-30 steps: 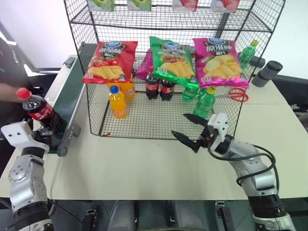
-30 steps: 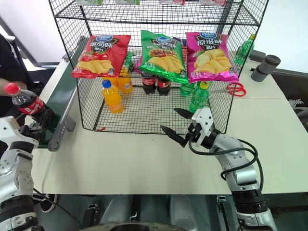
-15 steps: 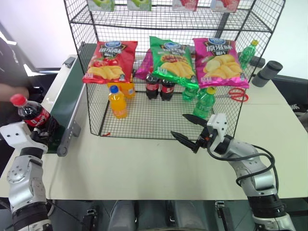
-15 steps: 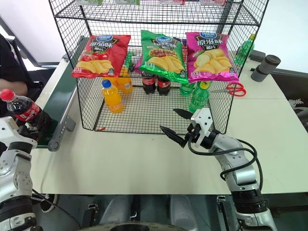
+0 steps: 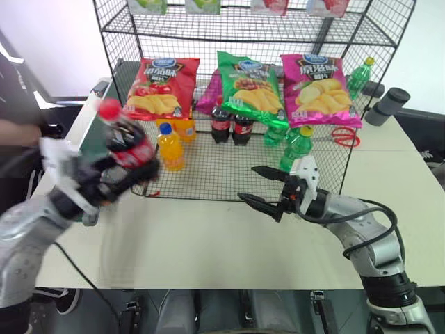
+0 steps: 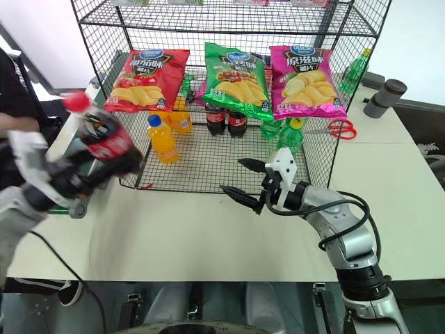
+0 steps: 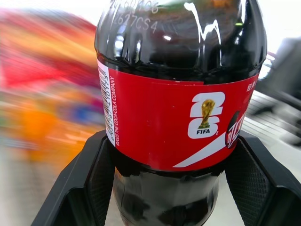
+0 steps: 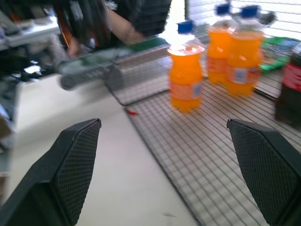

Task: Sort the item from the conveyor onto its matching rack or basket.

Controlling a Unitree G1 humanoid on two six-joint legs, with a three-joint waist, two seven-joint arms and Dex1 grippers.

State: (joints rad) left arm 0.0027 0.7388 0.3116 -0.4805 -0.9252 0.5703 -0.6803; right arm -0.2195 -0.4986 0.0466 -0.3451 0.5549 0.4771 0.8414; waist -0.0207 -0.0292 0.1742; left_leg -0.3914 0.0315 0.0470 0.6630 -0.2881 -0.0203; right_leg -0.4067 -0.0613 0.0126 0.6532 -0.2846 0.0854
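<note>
So the left pincer point(image 5: 115, 182) is clamped on the cola bottle point(image 5: 127, 142), one black finger on each side of the body right at the bottom edge of the red label. The bottle is up in the air, off the conveyor point(image 5: 97, 136), in front of the left front corner of the black wire rack point(image 5: 229, 177). Its long axis is tilted: red cap point(image 5: 109, 108) up and leaning toward the robot's left, base down and to the right, in the pincer.

The right pincer point(image 5: 261, 186) is wide open with nothing in it, hanging over the pale surface point(image 5: 229, 240) just in front of the rack, fingers pointing left toward the bottle.

Inside the rack, on the grid floor: an orange soda bottle point(image 5: 169, 147) up front, two cola bottles point(image 5: 231, 125) further back, and green bottles point(image 5: 295, 147) on the right. Red, green and pink chip bags point(image 5: 249, 85) are clipped across the front. A person's arm point(image 5: 17, 132) is off to the left beside the conveyor.
</note>
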